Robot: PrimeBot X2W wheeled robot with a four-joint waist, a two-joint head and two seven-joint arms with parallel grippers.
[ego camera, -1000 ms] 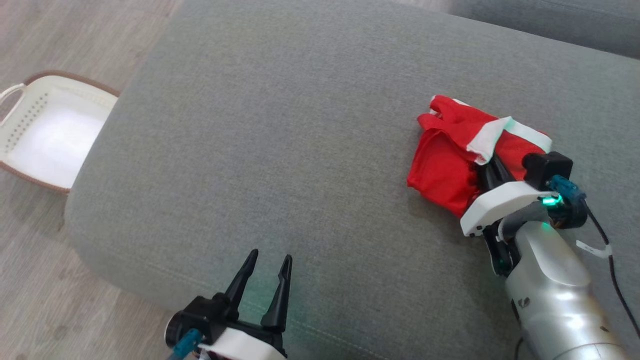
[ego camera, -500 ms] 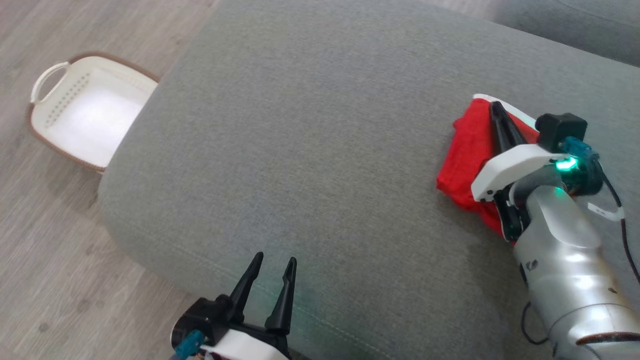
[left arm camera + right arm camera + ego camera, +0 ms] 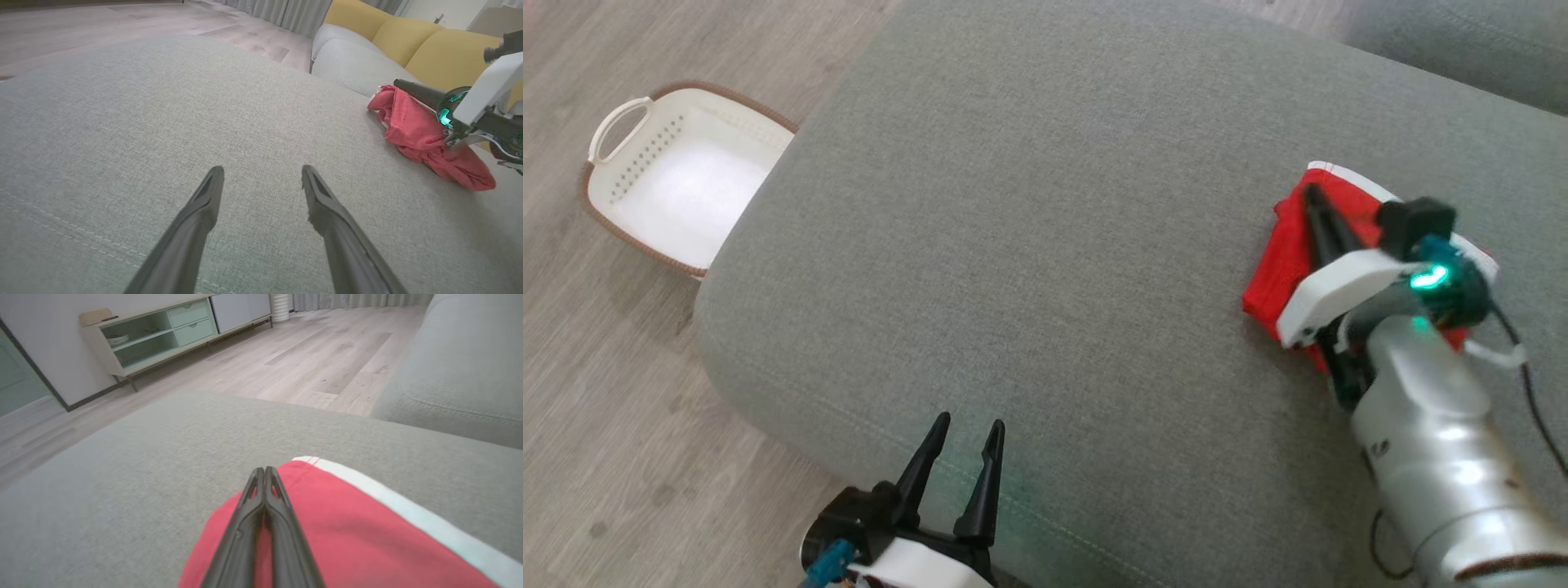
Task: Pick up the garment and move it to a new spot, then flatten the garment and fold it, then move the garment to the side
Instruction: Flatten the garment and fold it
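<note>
- Head view up: I've got the folded red garment with the white trim band (image 3: 1278, 261) lying on the broad grey fabric sofa cushion (image 3: 1045, 204), far over on my right side.
- Right gripper (image 3: 1312, 192) is stretched across the top of the red cloth, its two long dark fingers clenched tight together.
- From the right wrist camera the closed tips (image 3: 264, 469) sit over the garment (image 3: 347, 522), near its far edge. I see no cloth pinched between them, and I can't tell how hard they bear on the fabric.
- Left gripper (image 3: 969, 423) hangs at the near edge of the cushion, well apart from the garment, fingers spread wide and empty.
- Left wrist camera confirms it: bare grey weave between the parted fingers (image 3: 262, 171), the red bundle (image 3: 412, 126) off to the right with the other arm's finger on top.
- A white perforated plastic laundry basket with a brown rim (image 3: 645, 155) stands on the pale wood-plank floor (image 3: 605, 408), just beside the cushion's left corner.
</note>
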